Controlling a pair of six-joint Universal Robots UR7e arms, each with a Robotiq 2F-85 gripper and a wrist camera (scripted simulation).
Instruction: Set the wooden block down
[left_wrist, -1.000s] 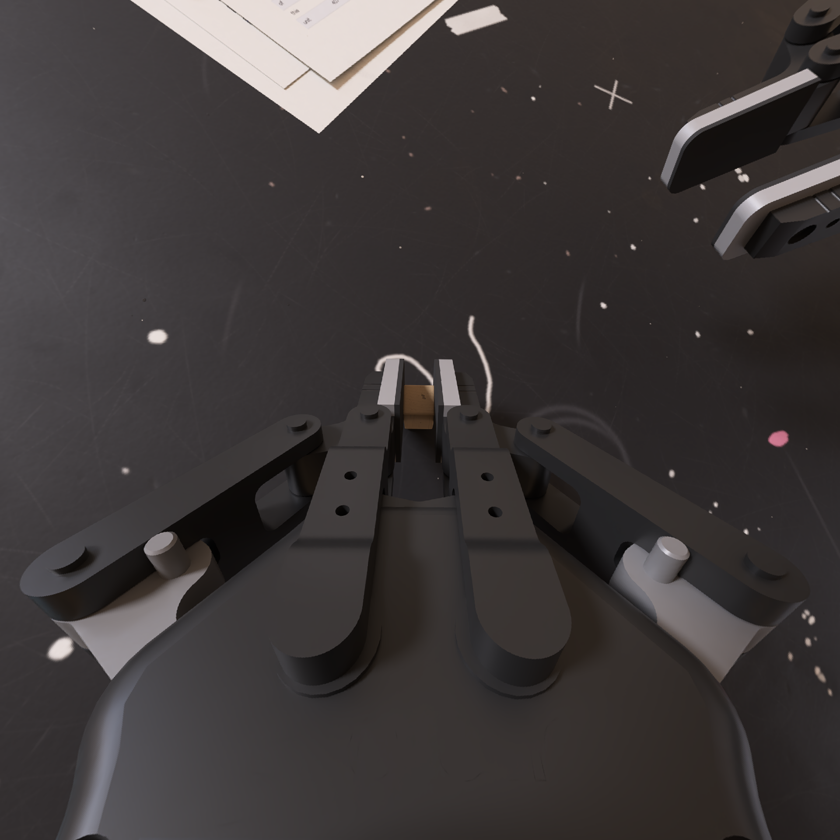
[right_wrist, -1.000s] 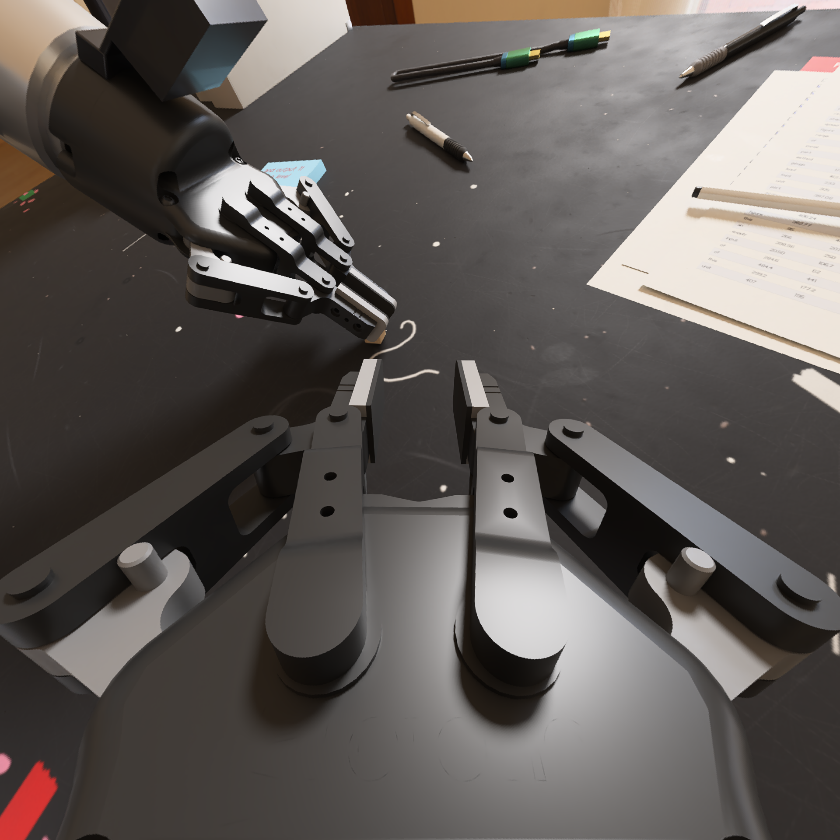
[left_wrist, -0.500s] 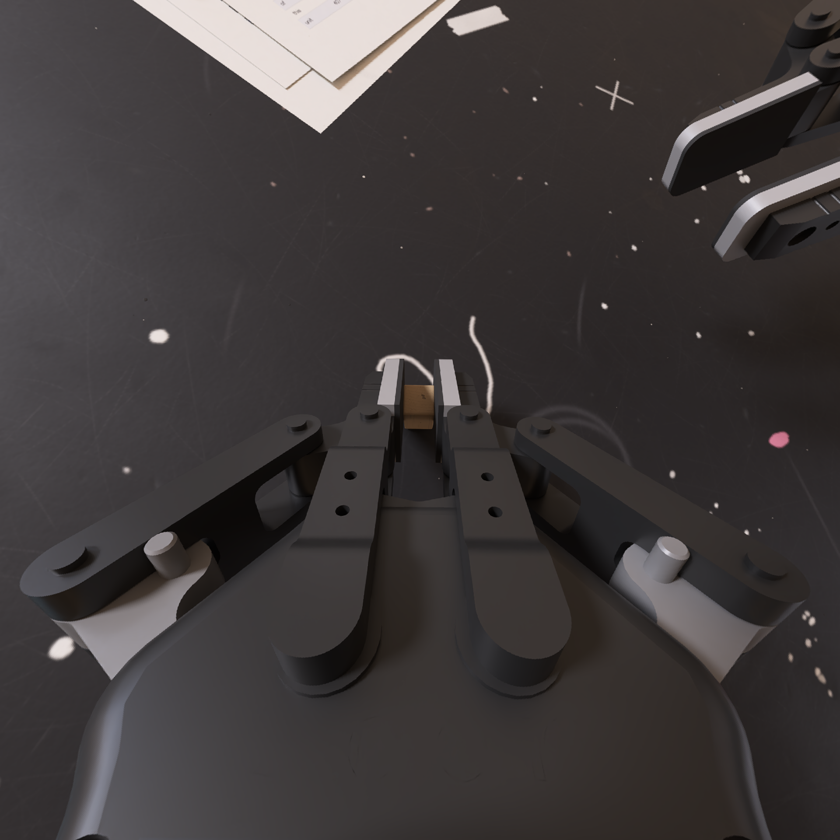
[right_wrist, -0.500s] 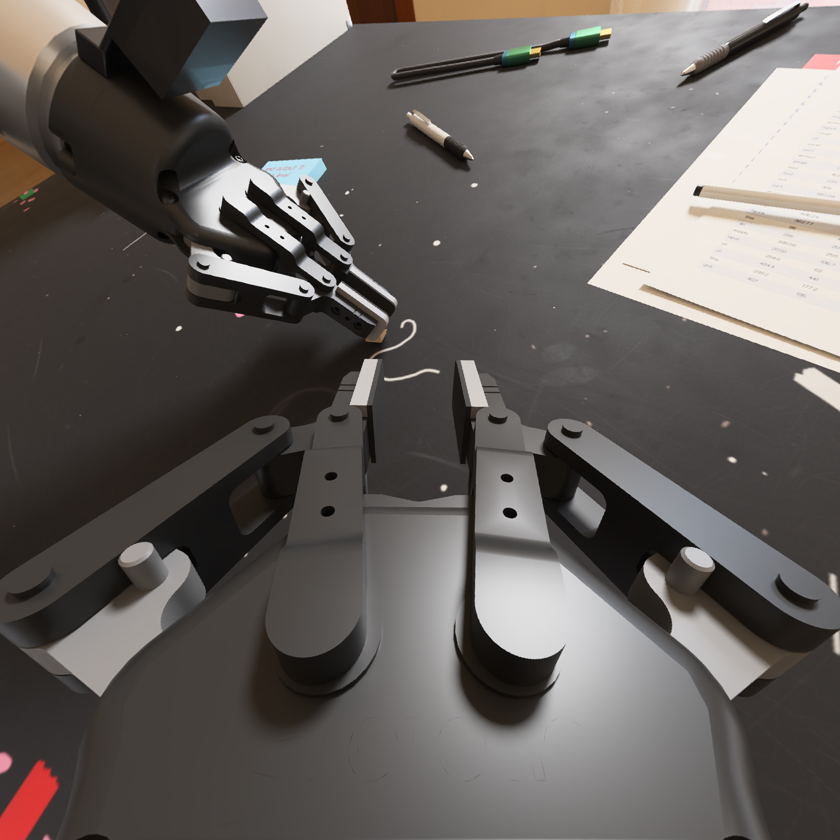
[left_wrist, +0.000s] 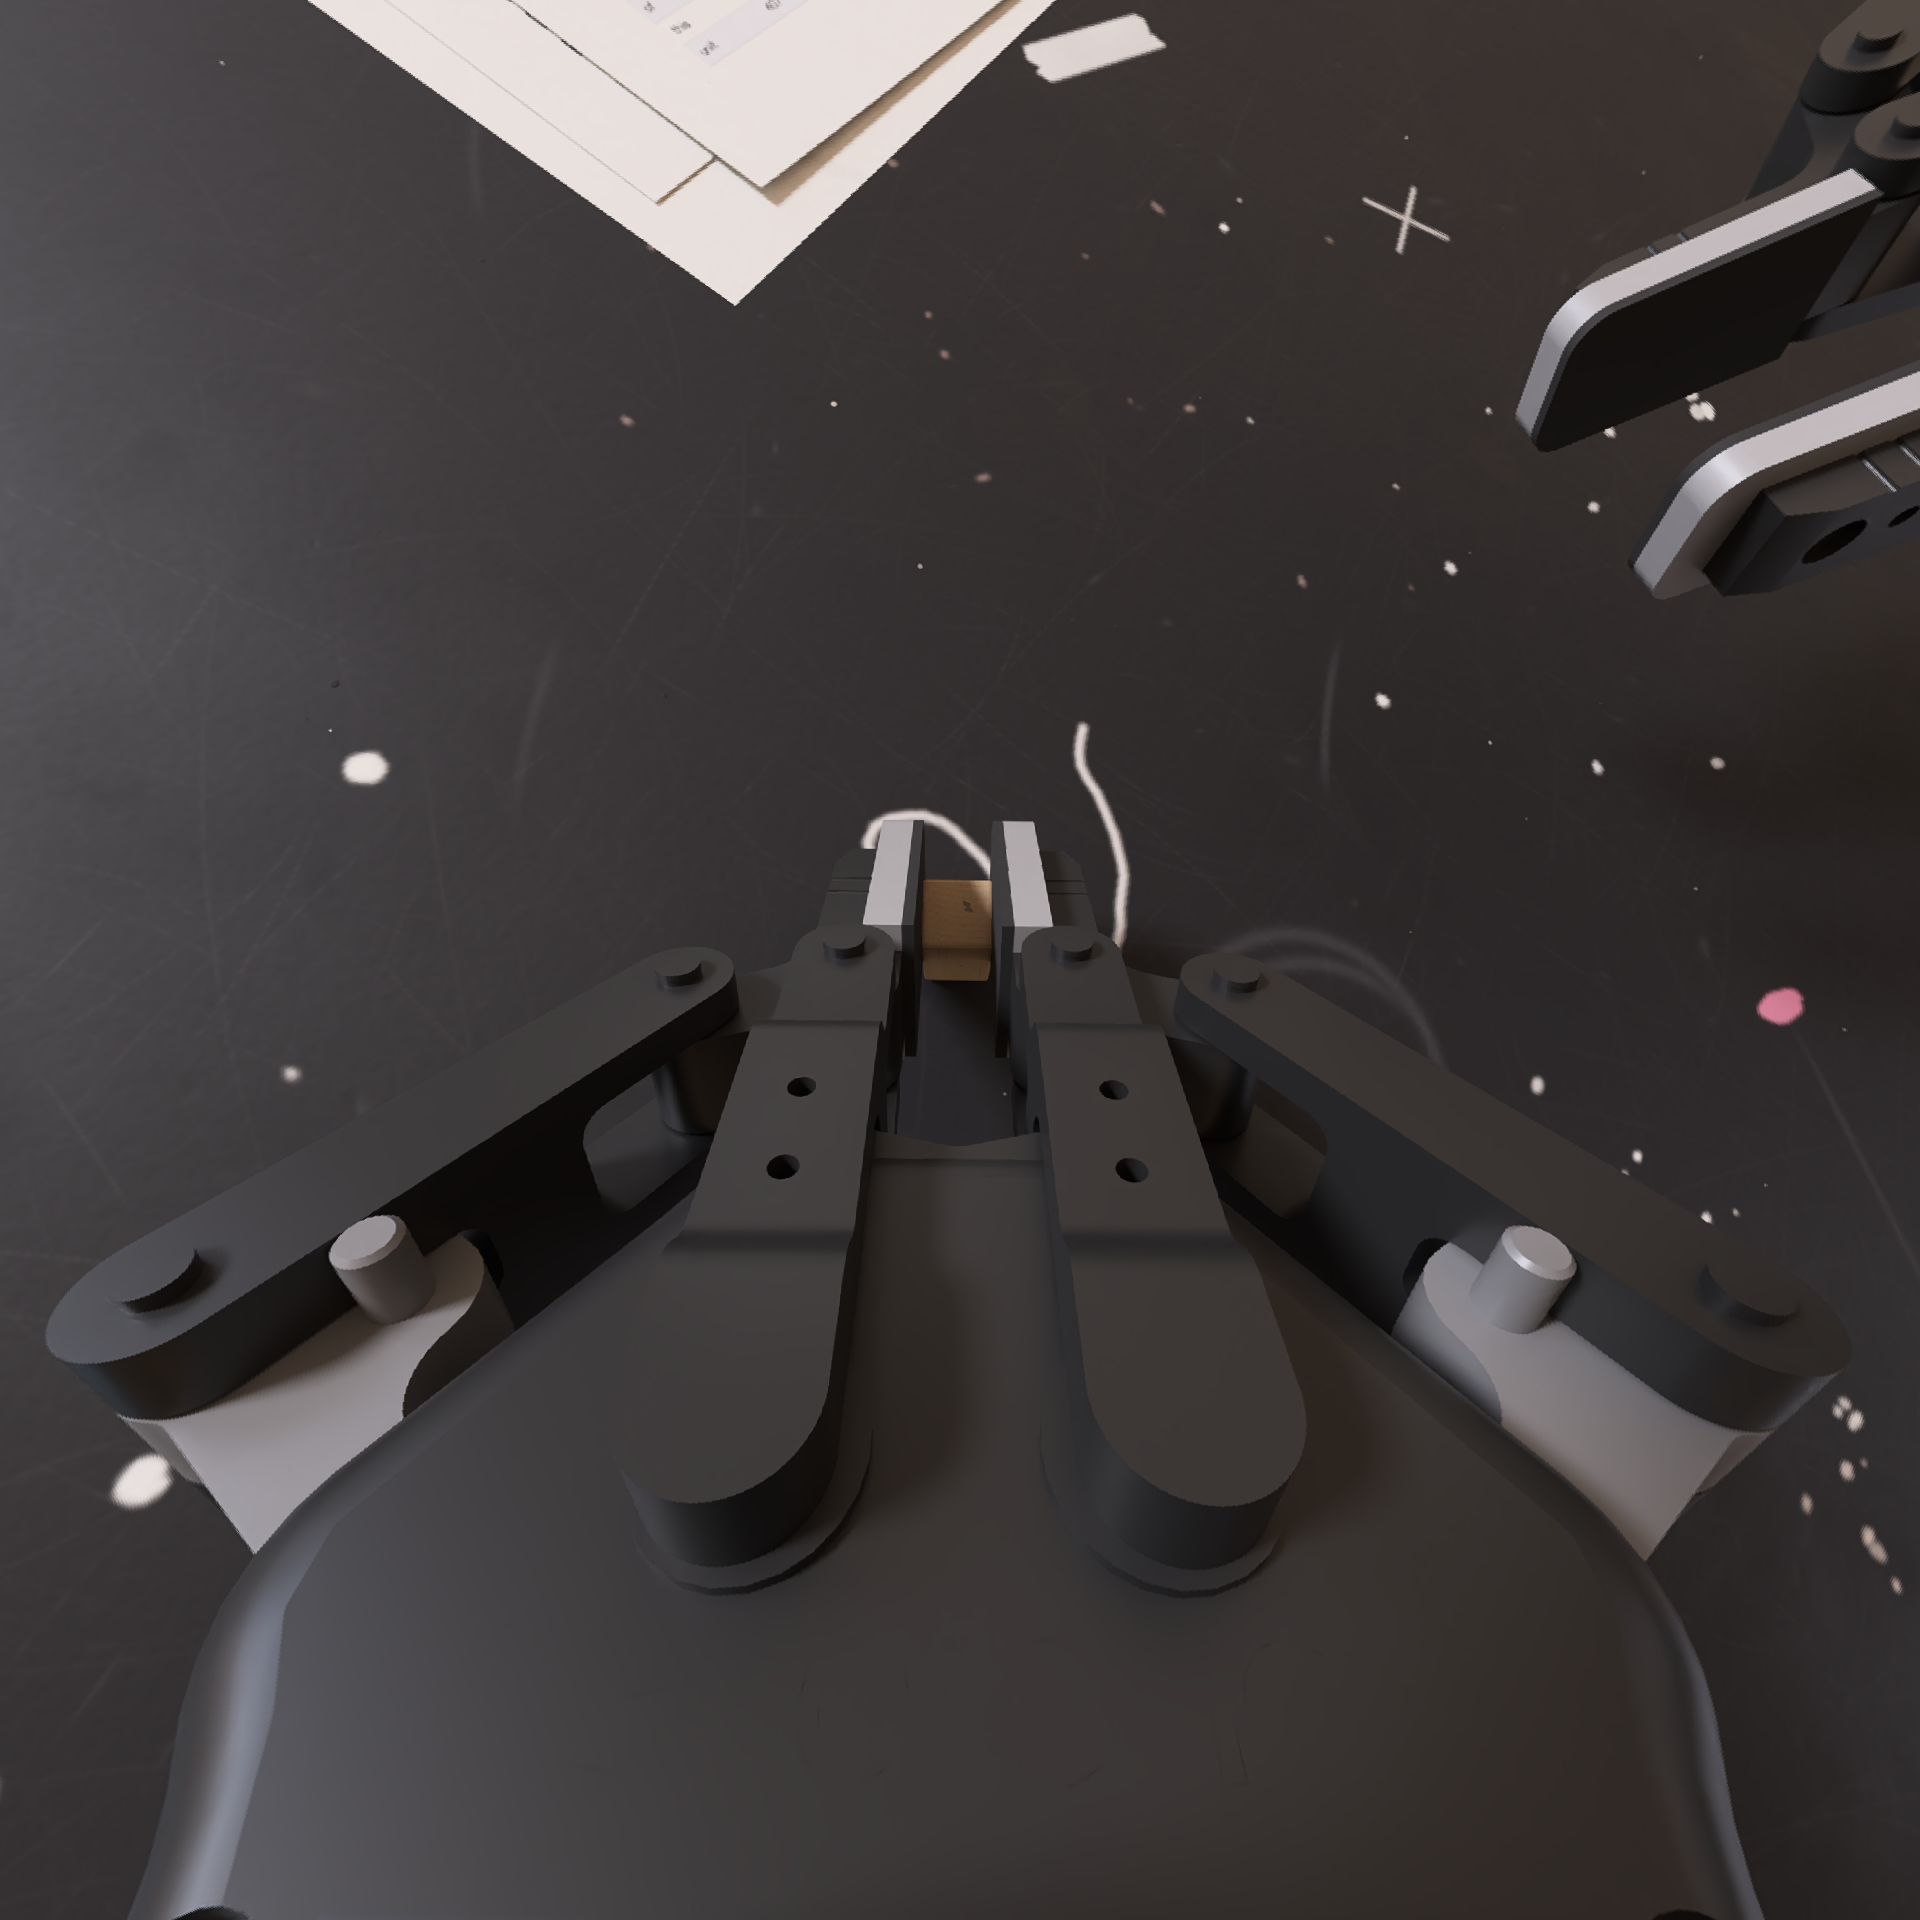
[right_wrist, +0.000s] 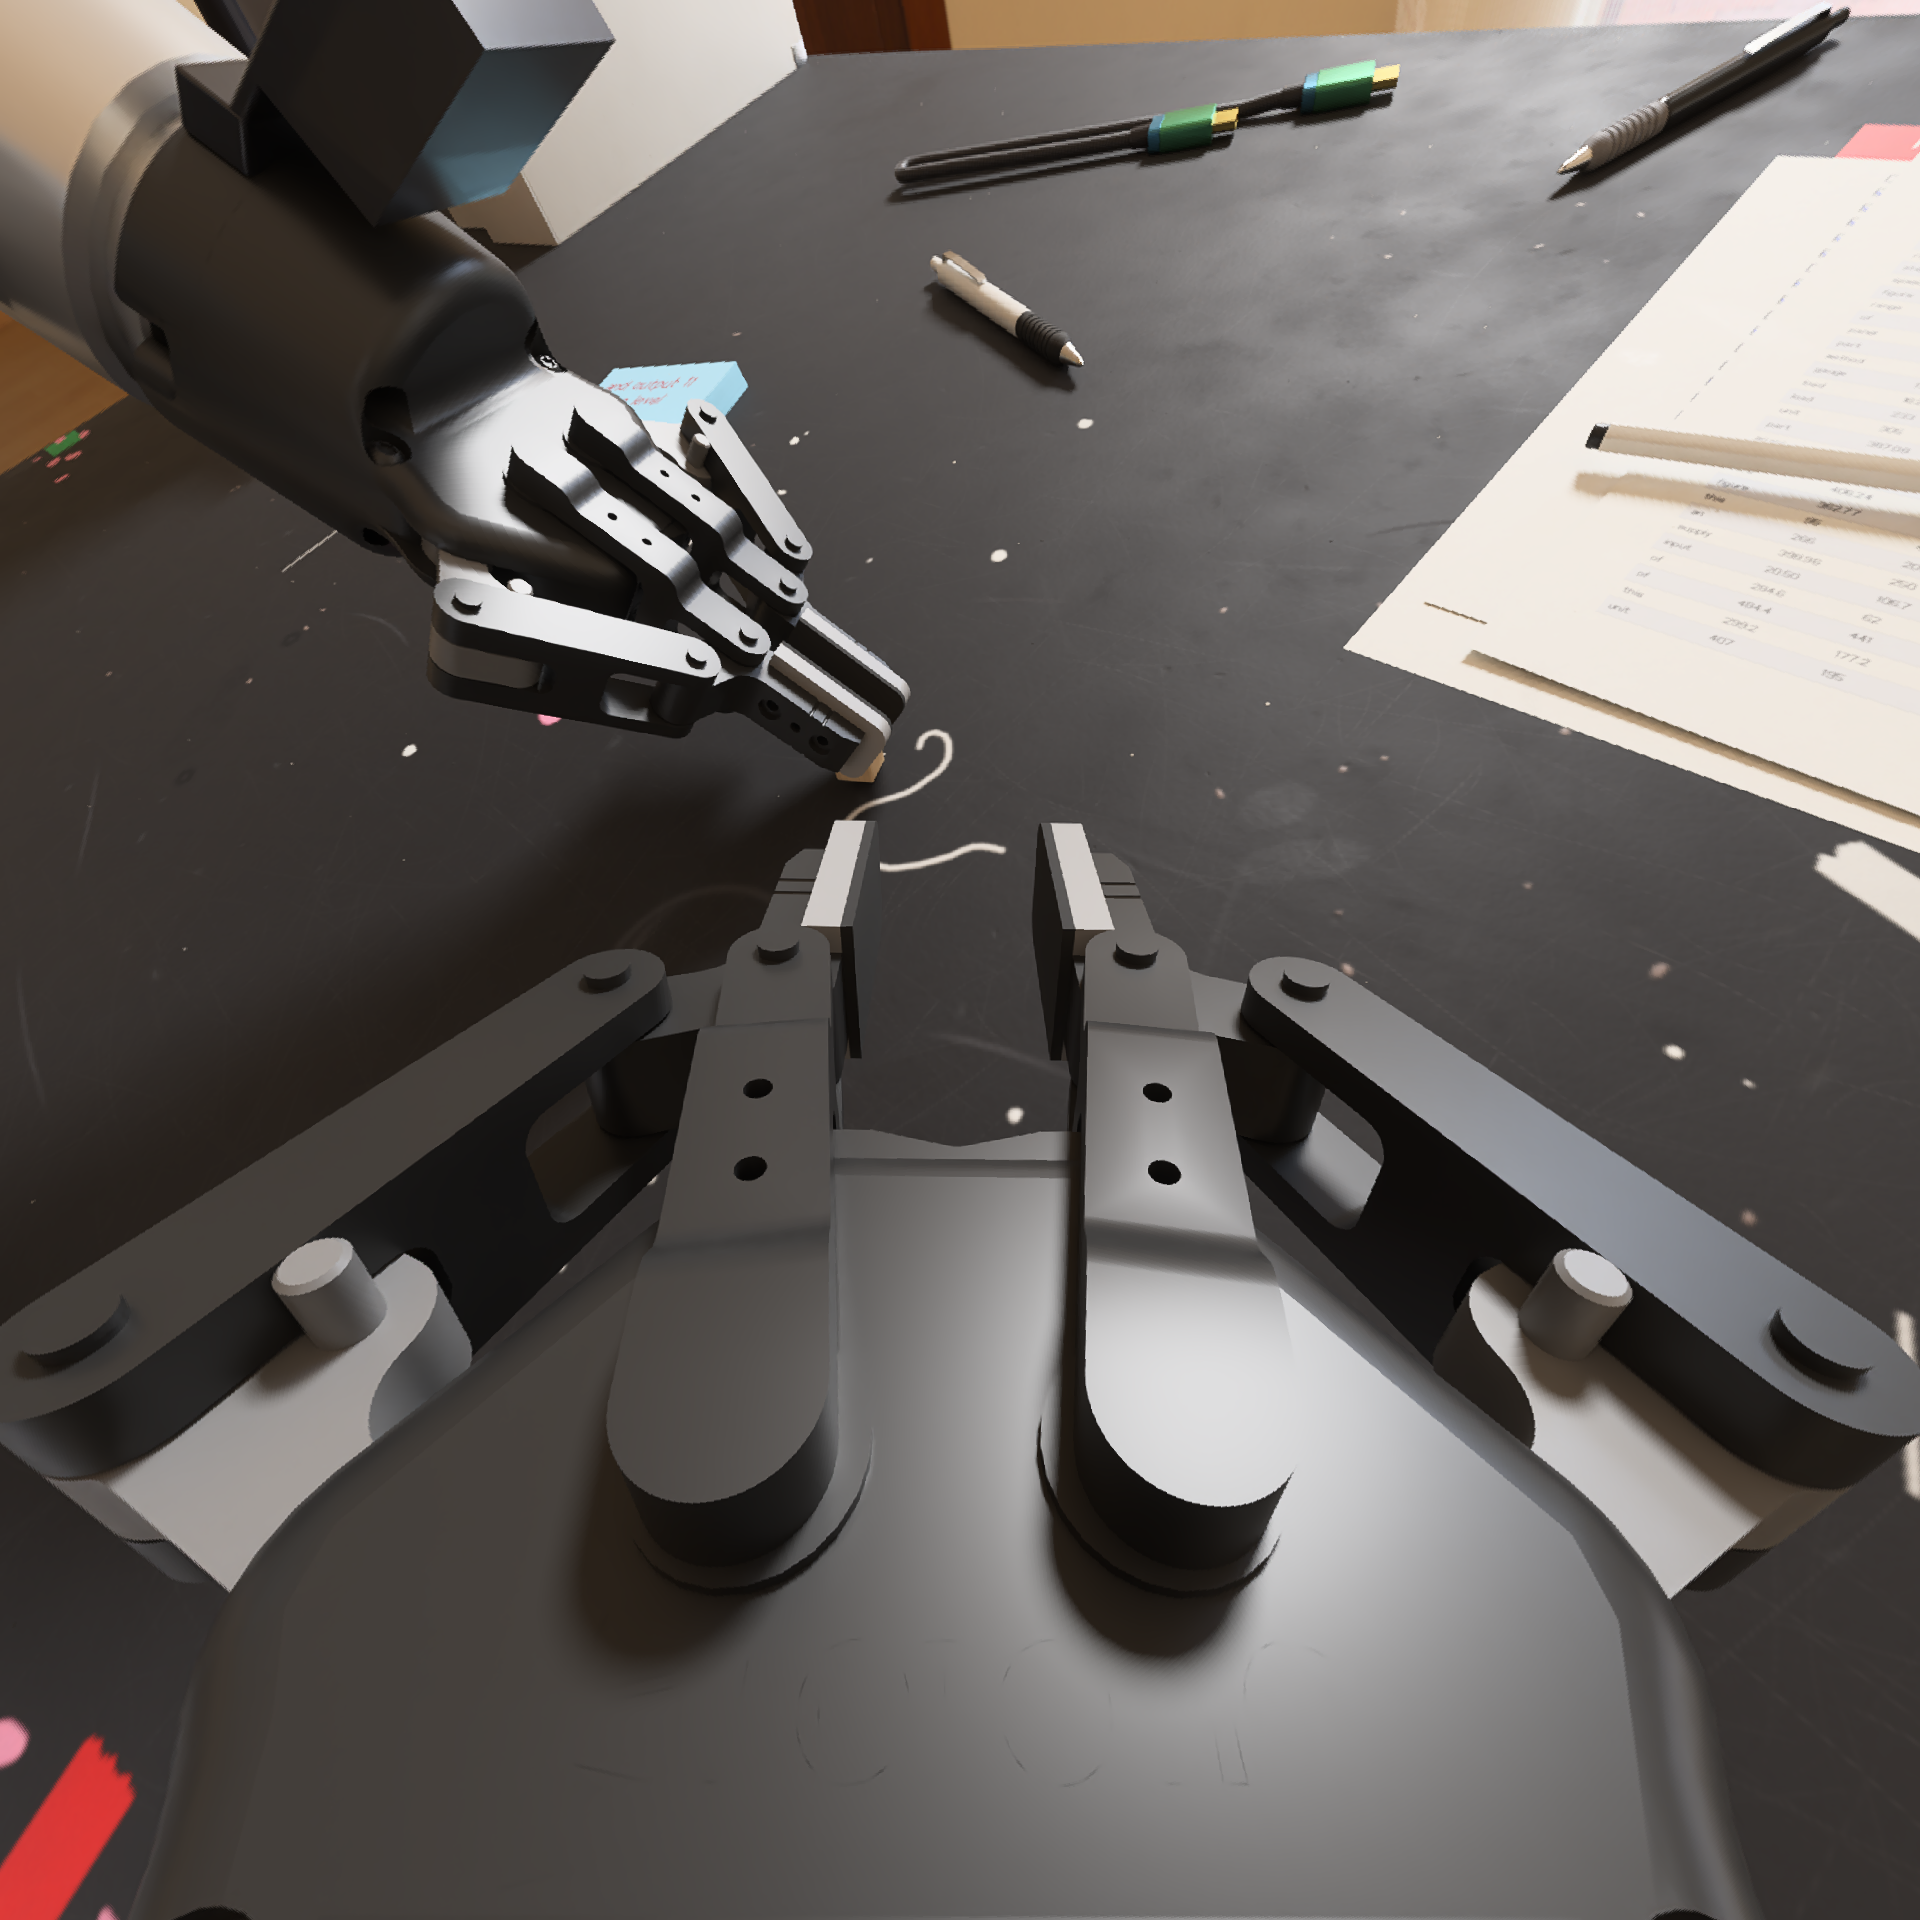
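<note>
The wooden block (left_wrist: 956, 925) is small and tan. My left gripper (left_wrist: 956, 868) is shut on it, and the block sits between the grey pads. In the right wrist view the left gripper (right_wrist: 868, 743) is tilted down with the block (right_wrist: 864, 771) at its tip, very close to the black table (right_wrist: 1195, 644). I cannot tell whether the block touches the table. My right gripper (right_wrist: 951, 883) is open and empty, just in front of the left gripper's tip. It also shows at the upper right of the left wrist view (left_wrist: 1621, 488).
Paper sheets (right_wrist: 1714, 540) with a white pen (right_wrist: 1745, 452) lie at the right; they also show in the left wrist view (left_wrist: 727, 125). A pen (right_wrist: 1008, 312), a cable (right_wrist: 1143, 130), a grey pen (right_wrist: 1683, 99) and a blue note (right_wrist: 675, 379) lie farther back. A white scribble (right_wrist: 925, 790) marks the table.
</note>
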